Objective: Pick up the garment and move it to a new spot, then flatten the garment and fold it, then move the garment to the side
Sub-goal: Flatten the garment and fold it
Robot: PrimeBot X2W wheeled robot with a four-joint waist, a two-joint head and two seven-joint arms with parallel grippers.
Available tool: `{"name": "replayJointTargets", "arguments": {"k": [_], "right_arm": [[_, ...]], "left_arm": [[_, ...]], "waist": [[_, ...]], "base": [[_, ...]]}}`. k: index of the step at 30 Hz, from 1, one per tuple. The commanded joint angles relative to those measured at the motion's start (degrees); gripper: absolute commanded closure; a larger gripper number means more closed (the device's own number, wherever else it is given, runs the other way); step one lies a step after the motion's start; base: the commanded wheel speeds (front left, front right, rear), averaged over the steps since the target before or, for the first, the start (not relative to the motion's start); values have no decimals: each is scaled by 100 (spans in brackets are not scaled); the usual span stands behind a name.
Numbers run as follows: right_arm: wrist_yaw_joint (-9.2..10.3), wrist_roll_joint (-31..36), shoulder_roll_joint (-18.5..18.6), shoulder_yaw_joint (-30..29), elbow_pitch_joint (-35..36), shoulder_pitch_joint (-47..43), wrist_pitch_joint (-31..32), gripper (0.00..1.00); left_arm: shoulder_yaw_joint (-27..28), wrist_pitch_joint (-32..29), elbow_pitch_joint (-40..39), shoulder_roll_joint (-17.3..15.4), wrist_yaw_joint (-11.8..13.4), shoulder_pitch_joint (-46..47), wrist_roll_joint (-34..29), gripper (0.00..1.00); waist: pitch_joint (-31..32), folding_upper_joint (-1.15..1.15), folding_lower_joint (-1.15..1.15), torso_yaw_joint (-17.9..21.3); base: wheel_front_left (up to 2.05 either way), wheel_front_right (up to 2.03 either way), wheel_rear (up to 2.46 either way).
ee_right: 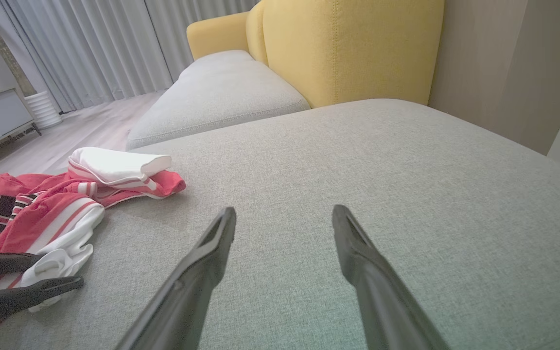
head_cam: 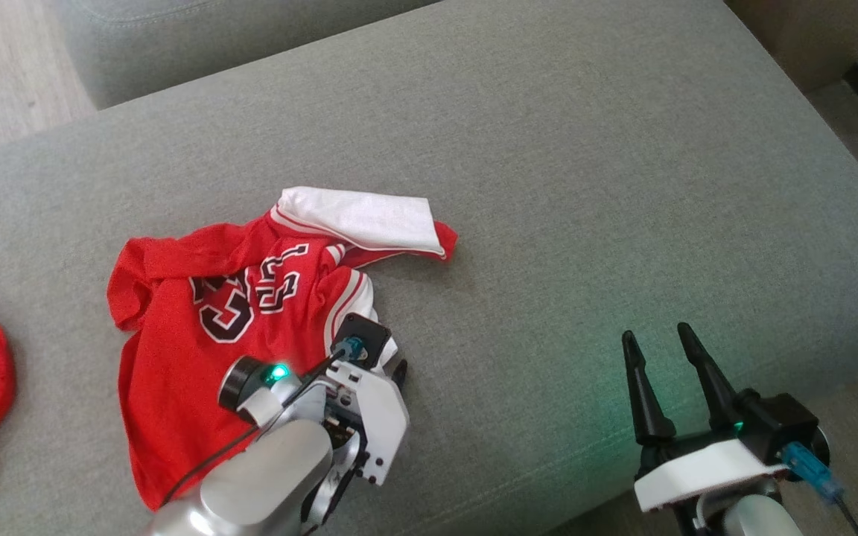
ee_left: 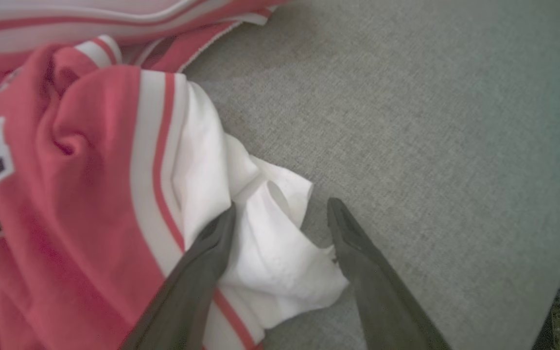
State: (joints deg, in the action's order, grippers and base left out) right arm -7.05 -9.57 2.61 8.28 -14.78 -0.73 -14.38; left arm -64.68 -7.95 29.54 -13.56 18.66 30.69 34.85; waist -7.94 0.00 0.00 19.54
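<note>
Straddling the jersey's [ee_left: 80, 194] white corner.
Your left gripper [ee_left: 283, 204] sits wide open around it, nothing pinched; your right gripper [head_cam: 656, 331] hangs wide too, over the couch [head_cam: 548, 186], near right.

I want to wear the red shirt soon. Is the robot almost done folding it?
Not yet. The red shirt lies largely spread out on the grey cushion, one sleeve still bunched. The open left gripper straddles its white corner, not closed; the right gripper hovers open. The rest of the flattening, folding and setting aside all remain.
</note>
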Motion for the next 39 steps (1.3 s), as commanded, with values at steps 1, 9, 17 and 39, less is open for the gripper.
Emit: {"name": "replayJointTargets", "arguments": {"k": [1,9,17,39], "right_arm": [[-44,-9,27,127,177,113,-62,0],[-44,-59,27,135,162,141,-62,0],[-44,-62,27,115,150,155,-62,0],[-44,0,27,-42,173,100,-62,0]], "left_arm": [[114,-50,-113,-120,49,192,-57,0],[198,3,-129,-125,-12,158,104,100],[491,787,-647,219,-62,368,176,100],[788,2259,-296,964,-587,98,661,0]], "waist": [[-7,0,0,9],[-25,0,0,112],[-42,0,0,166],[124,0,0,161]], "base": [[0,0,0],[0,0,0],[0,0,0],[0,0,0]]}}
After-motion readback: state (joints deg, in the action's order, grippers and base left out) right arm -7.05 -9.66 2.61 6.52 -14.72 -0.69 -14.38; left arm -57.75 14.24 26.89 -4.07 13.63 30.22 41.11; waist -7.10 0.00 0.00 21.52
